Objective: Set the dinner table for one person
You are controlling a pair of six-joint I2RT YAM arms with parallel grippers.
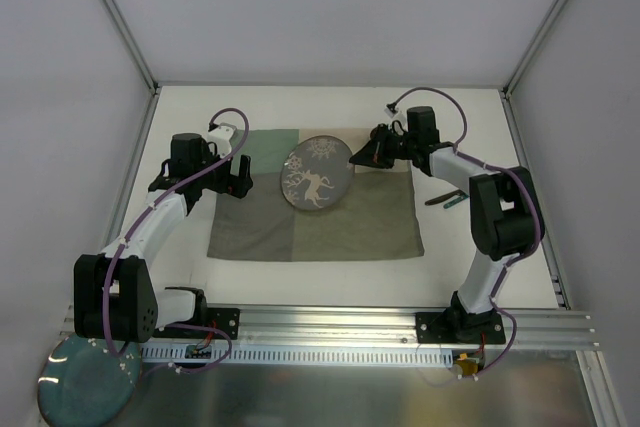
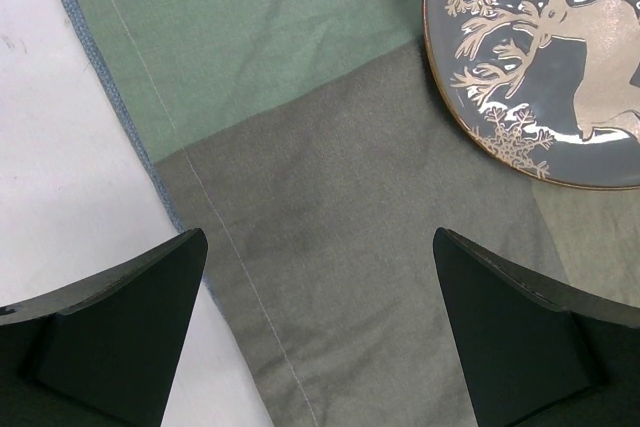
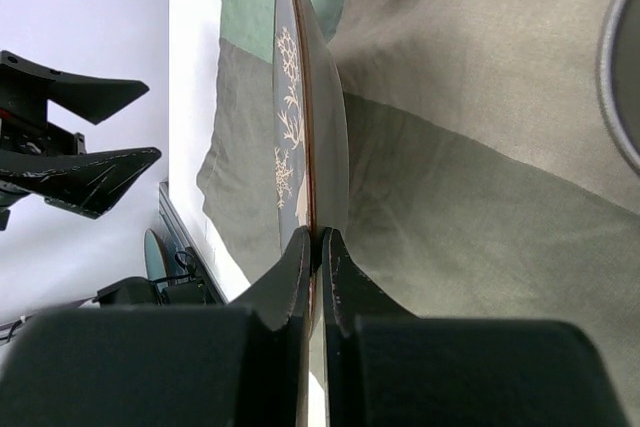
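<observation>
Right wrist view: right gripper (image 3: 317, 237) pinches the plate (image 3: 298, 97) rim (left gripper (image 2: 318, 237) spread) above the dinner table (image 1: 300, 282).

Likely a lab: aluminium frame (image 1: 118, 19), white panels (image 1: 330, 7).

Near half of mat (image 1: 330, 232) passable, plate (image 1: 317, 174) (tilted) blocking far middle

Bench (image 1: 300, 277): my work surface, flat, matte white, rectangular, edged by thin aluminium frame bars.

Lying directly on it:
1. Patchwork cloth mat (image 1: 260, 227), four panels in green and grey-olive, spread flat near the middle.
2. Small dark and teal utensils (image 1: 445, 201), on bare bench to my right of the mat; exact kind unclear.
</observation>
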